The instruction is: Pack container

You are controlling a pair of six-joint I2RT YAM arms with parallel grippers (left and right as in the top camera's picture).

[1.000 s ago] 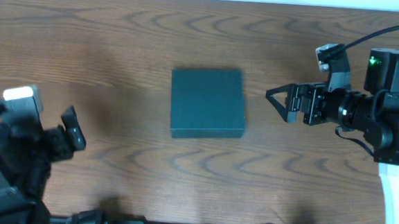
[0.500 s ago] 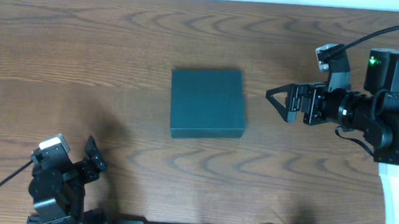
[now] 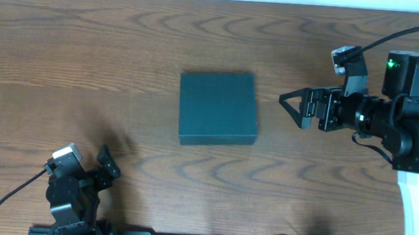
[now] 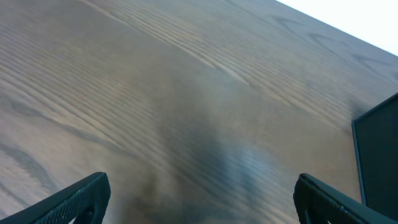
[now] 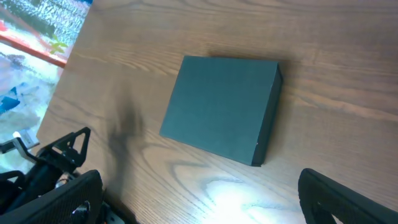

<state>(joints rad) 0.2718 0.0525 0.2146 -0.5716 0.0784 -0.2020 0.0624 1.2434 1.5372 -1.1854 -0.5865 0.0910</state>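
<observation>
My left gripper (image 3: 106, 171) sits low at the near-left edge of the table (image 3: 127, 39), tucked close to its base. Its wrist view shows both fingertips spread wide with only bare wood between them, so it is open and holding nothing. From there the container (image 3: 217, 108) lies ahead and to the right, well apart; only a dark corner of it shows at the right border of that wrist view.

The container rests at the middle of the table, lid shut, flat on the wood. It is a dark green, matte, rigid box with crisp edges and a low profile. Seen from above it is close to square, so I cannot name a clear long axis, and I cannot make out which side carries the hinge.

On the right, my right gripper (image 3: 292, 108) hangs at about the container's level, fingers pointing at its right side, with a clear gap of table between them. Its jaws stand apart and empty. I judge this arm the nearer and better lined up of the two, so opening the lid looks like its job.

The table is brown wood-grain laminate, smooth with a slight sheen. I see nothing to pack anywhere on it.
</observation>
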